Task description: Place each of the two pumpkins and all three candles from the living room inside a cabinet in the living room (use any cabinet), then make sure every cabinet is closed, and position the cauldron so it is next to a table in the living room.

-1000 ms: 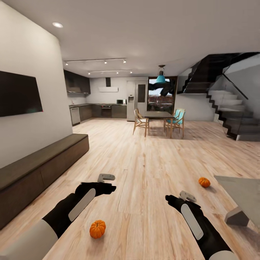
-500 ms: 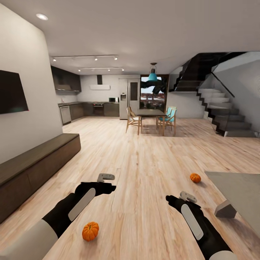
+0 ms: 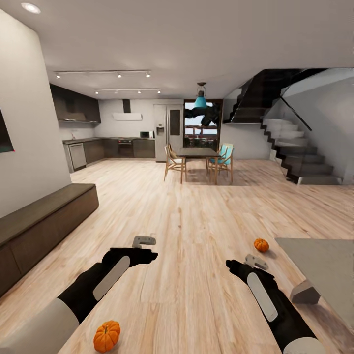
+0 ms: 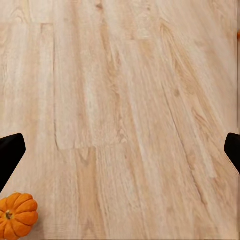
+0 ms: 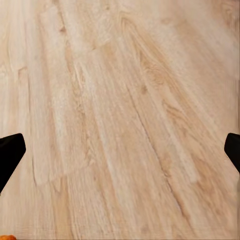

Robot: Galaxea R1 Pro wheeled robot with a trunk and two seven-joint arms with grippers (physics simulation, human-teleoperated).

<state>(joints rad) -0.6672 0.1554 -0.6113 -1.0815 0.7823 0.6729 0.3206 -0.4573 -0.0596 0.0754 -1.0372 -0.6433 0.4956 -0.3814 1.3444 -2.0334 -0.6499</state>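
Observation:
One orange pumpkin (image 3: 106, 336) lies on the wood floor just below my left forearm, and the left wrist view catches it (image 4: 17, 215) beside one fingertip. The other pumpkin (image 3: 261, 244) rests on the floor by the far left corner of the grey table (image 3: 319, 255). The long dark-brown cabinet (image 3: 44, 216) runs along the left wall with its fronts flush. My left gripper (image 3: 144, 248) and right gripper (image 3: 255, 263) hover open over bare floor, holding nothing. The candles and the cauldron are out of view.
Ahead lies open wood floor up to a dining table with chairs (image 3: 199, 157). A kitchen (image 3: 108, 147) sits at the back left and a dark staircase (image 3: 295, 157) at the back right. The table's angled base (image 3: 305, 293) is close to my right arm.
The camera has swung to the right, so the room has slid left in the picture and the near pumpkin sits lower and further left. Both arms keep their pose.

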